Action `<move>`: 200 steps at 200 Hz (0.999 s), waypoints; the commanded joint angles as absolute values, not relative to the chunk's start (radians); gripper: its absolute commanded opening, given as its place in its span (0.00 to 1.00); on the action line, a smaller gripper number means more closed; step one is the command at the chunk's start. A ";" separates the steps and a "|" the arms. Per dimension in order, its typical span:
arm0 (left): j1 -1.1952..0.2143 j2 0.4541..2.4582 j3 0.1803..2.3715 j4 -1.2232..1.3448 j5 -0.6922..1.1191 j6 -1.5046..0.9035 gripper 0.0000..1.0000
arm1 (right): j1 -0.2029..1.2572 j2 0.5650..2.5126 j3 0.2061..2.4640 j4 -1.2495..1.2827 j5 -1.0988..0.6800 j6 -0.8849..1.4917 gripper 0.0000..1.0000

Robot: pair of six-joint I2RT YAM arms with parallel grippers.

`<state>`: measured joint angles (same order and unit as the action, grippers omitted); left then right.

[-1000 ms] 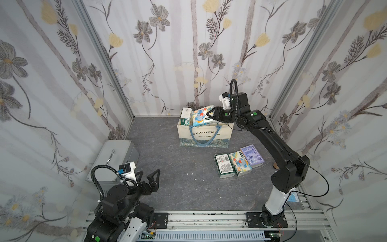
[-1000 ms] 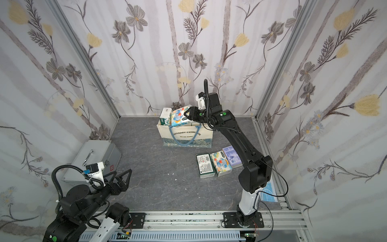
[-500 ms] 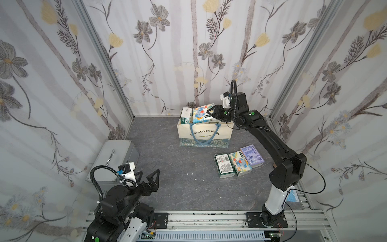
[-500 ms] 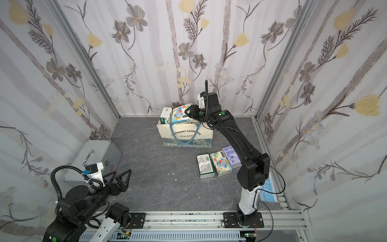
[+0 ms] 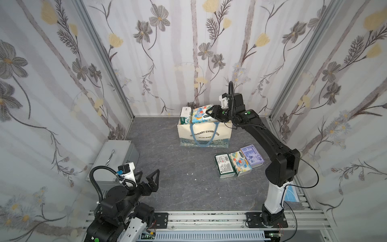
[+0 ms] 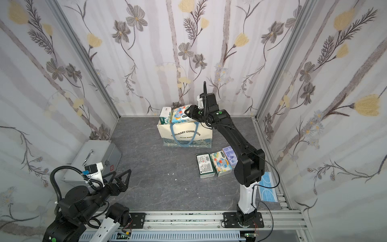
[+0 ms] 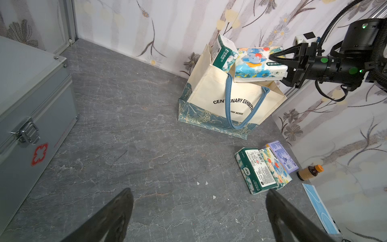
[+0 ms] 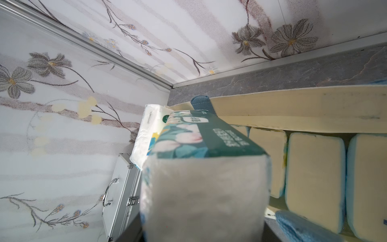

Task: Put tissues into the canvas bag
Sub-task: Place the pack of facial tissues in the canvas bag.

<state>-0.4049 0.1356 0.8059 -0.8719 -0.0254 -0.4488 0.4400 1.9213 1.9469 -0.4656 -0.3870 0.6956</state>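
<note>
Because the canvas bag (image 7: pixel 209 88) stands at the back of the counter (image 5: pixel 178 167) with its mouth already crowded, the right claw (image 7: pixel 277 66) reaches in from the side, clamped top and bottom on one short end of an elephant-print tissue pack (image 7: pixel 255 62) so that the long body lies level across the opening. That pack sits at rim height, its free end against or just beside a green tissue pack (image 7: pixel 223 52) poking upright out of the bag's other end; whether it already rests on what lies below I cannot tell. The right wrist view shows pale packs (image 8: pixel 314 178) standing side by side inside, probably why this one is laid flat on top rather than dropped in on end. Three more lie touching in a row near the bag: a green barcoded pack (image 5: pixel 224 165), another elephant pack (image 5: pixel 239 163) and a lavender pack (image 5: pixel 252 156). The left claw (image 5: pixel 147 176) hangs empty, jaws wide apart, near the silver first-aid case (image 5: pixel 113 155), well clear, since the bag stands unaided
</note>
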 commanded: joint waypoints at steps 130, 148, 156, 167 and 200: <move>-0.403 0.126 0.803 -0.856 -0.035 -0.448 1.00 | 0.437 1.920 2.047 -0.488 -0.372 0.658 0.52; -0.403 0.125 0.803 -0.856 -0.035 -0.448 1.00 | 0.437 1.929 2.047 -0.495 -0.371 0.661 0.52; -0.403 0.123 0.803 -0.856 -0.035 -0.449 1.00 | 0.438 1.934 2.048 -0.497 -0.372 0.662 0.52; -0.403 0.123 0.803 -0.857 -0.037 -0.448 1.00 | 0.438 1.941 2.046 -0.501 -0.374 0.664 0.52; -0.403 0.122 0.803 -0.857 -0.037 -0.449 1.00 | 0.441 1.961 2.046 -0.508 -0.374 0.670 0.53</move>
<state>-0.4046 0.1242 0.8047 -0.8719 -0.0257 -0.4488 0.4381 1.9507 2.0380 -0.5190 -0.3820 0.6685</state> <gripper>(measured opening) 0.997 0.528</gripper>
